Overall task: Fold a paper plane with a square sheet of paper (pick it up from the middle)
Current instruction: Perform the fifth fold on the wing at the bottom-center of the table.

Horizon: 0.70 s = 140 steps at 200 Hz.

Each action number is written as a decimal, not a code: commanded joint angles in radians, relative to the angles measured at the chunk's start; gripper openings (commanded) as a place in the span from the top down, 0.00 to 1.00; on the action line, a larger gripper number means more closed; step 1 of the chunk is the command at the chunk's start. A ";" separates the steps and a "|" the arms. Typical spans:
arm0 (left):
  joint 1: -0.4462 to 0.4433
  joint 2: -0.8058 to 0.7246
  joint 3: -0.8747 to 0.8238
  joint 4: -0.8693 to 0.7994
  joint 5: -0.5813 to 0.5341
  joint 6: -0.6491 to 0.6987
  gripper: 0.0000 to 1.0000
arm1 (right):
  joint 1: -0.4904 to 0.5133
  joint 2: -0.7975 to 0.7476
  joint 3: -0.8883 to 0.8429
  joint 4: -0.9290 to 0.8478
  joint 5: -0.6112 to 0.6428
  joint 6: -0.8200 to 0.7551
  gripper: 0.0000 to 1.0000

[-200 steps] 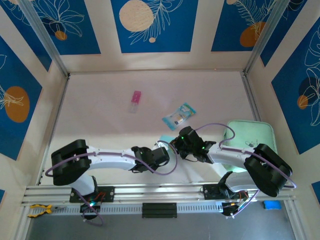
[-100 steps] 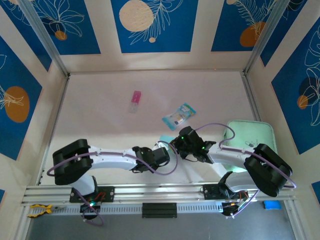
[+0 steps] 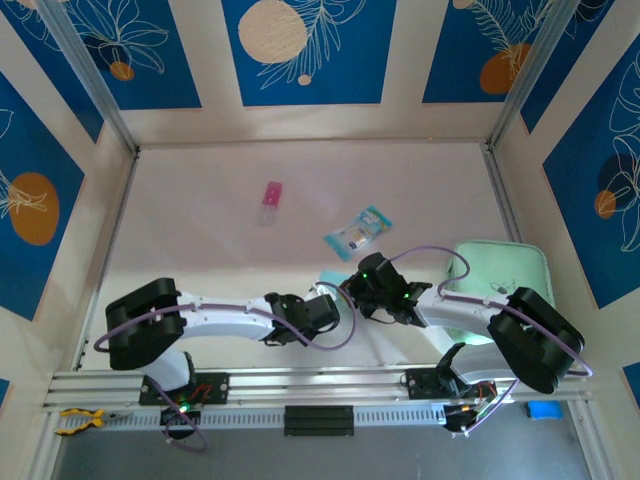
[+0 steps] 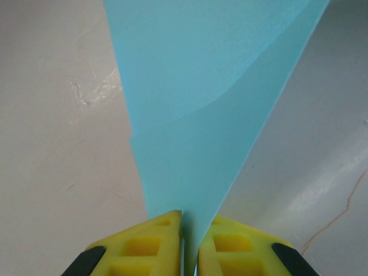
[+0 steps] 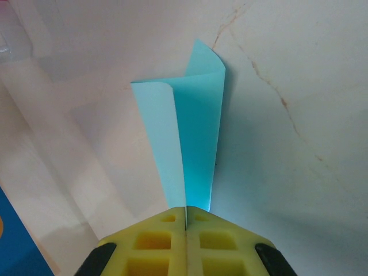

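Note:
The square sheet of paper [image 5: 195, 132] is light blue, folded narrow, and stands up off the table with one flap curling left. My right gripper [image 5: 186, 215] is shut on its near end, yellow fingers pressed together. In the left wrist view the paper [image 4: 201, 115] tapers to a point that runs between my left gripper's [image 4: 190, 221] yellow fingers, which stand almost together on it. From above, the left gripper [image 3: 328, 302] and right gripper [image 3: 354, 290] meet at the table's near middle, with a sliver of the paper [image 3: 330, 277] beside them. A finished paper plane is out of view.
A teal-and-clear packet [image 3: 358, 232] lies just beyond the grippers. A small pink item [image 3: 271, 197] lies further back on the left. The mint-green pad [image 3: 505, 275] sits at the right under the right arm. Metal frame posts and walls ring the table.
The left gripper's fingers have drawn closer together on the paper's tip. Neither arm has visibly moved.

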 commanded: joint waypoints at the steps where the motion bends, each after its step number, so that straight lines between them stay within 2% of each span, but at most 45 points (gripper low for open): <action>1: -0.008 -0.013 -0.002 0.011 0.014 -0.025 0.85 | 0.000 -0.001 0.018 -0.040 -0.017 -0.049 0.89; 23: -0.003 -0.010 -0.008 0.018 0.029 -0.038 0.85 | -0.013 -0.041 0.036 -0.139 -0.003 -0.105 0.79; 31: 0.001 -0.012 -0.011 0.022 0.036 -0.045 0.85 | -0.019 -0.063 0.041 -0.181 0.006 -0.121 0.70; 55: 0.016 -0.016 -0.025 0.042 0.071 -0.060 0.85 | -0.032 -0.139 0.039 -0.284 0.048 -0.160 0.60; 95: 0.043 -0.018 -0.037 0.054 0.122 -0.072 0.86 | -0.053 -0.249 0.033 -0.401 0.090 -0.210 0.59; 140: 0.072 -0.034 -0.067 0.082 0.187 -0.083 0.86 | -0.053 -0.283 0.016 -0.422 0.098 -0.219 0.58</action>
